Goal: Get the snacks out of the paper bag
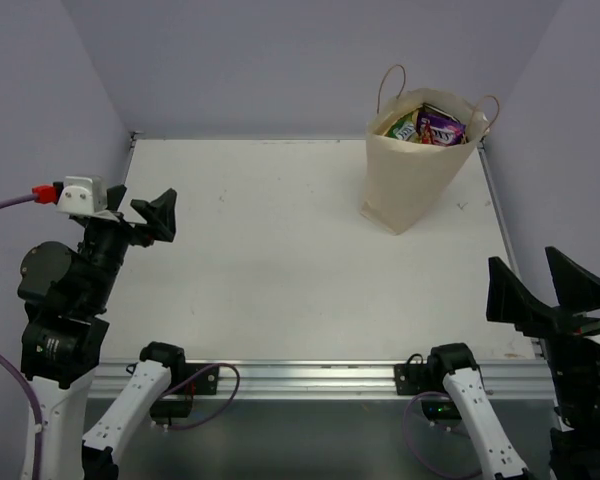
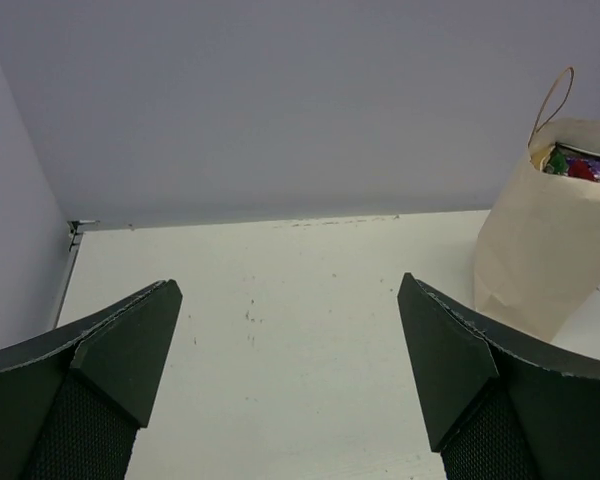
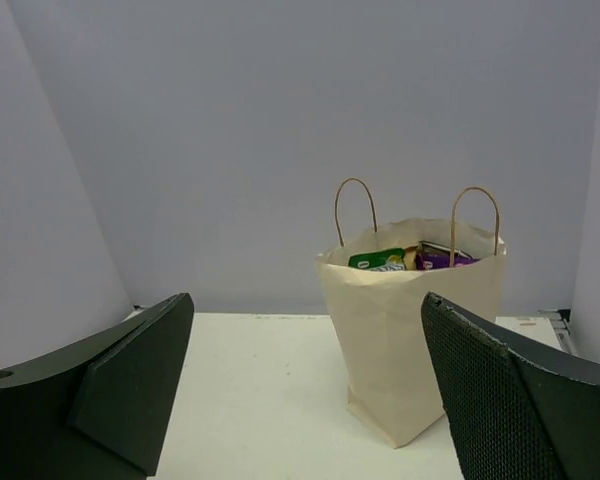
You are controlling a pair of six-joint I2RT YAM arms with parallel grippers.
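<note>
We are seeing the left gripper [image 1: 140, 212] hovering at the left edge of the worktop [image 1: 280, 260], jaws apart, empty. The paper bag [image 1: 412, 180] is standing upright at far right, snacks [image 1: 432, 128] sitting inside; the right gripper [image 1: 535, 290] is hanging near-right, jaws apart too.

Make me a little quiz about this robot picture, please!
1. True or false: the paper bag stands upright with snacks inside.
2. Where on the table is the paper bag? A) far right corner B) near left corner C) the middle
3. Fill in: the left end effector and the right end effector are both ____ and hold nothing.
Key: 1 true; 2 A; 3 open.
</note>
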